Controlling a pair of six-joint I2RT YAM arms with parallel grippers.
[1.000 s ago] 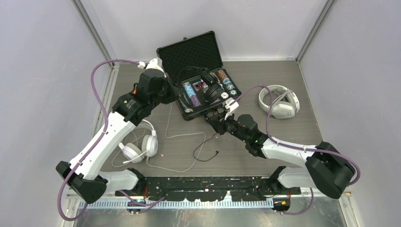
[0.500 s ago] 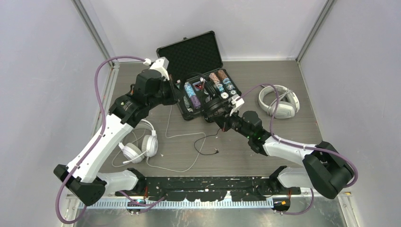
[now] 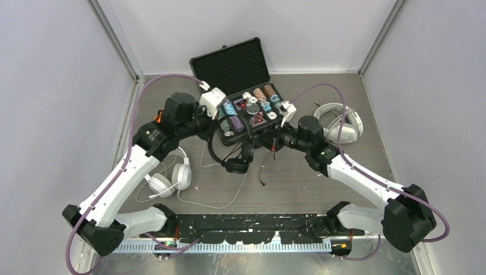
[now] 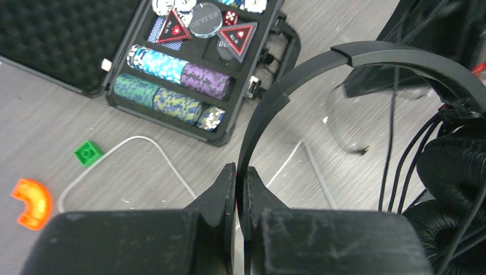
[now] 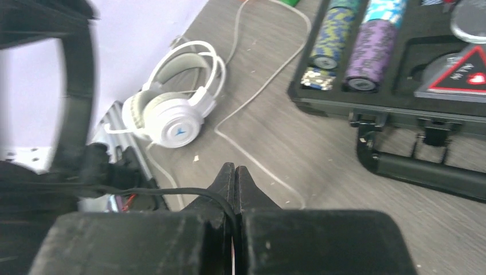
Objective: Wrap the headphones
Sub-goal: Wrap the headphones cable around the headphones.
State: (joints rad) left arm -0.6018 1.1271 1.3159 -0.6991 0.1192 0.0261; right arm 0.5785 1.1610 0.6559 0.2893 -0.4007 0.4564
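The slim black on-ear headphones [image 3: 232, 161] hang in front of the open case, well above the table. My left gripper [image 3: 213, 132] is shut on their headband [image 4: 344, 57]; the black ear pads [image 4: 453, 172] show at the right of the left wrist view. My right gripper [image 3: 275, 141] is shut on their thin black cord [image 5: 172, 192], which runs off to the left. The white round-cup headset with mic [image 3: 169, 177] lies at the left and shows in the right wrist view [image 5: 172, 117]. The bulky white-grey over-ear pair [image 3: 341, 124] lies at the right.
An open black case [image 3: 229, 66] of poker chips stands at the back middle, its handle toward the arms [image 5: 424, 169]. A white cord [image 3: 220, 204] loops over the table. A green block [image 4: 87, 153] and an orange curved piece [image 4: 31, 200] lie left of the case.
The black headphones have come off the case and now hang in front of it. My left gripper swung slightly back with the headband; my right gripper pulled back with the cord.
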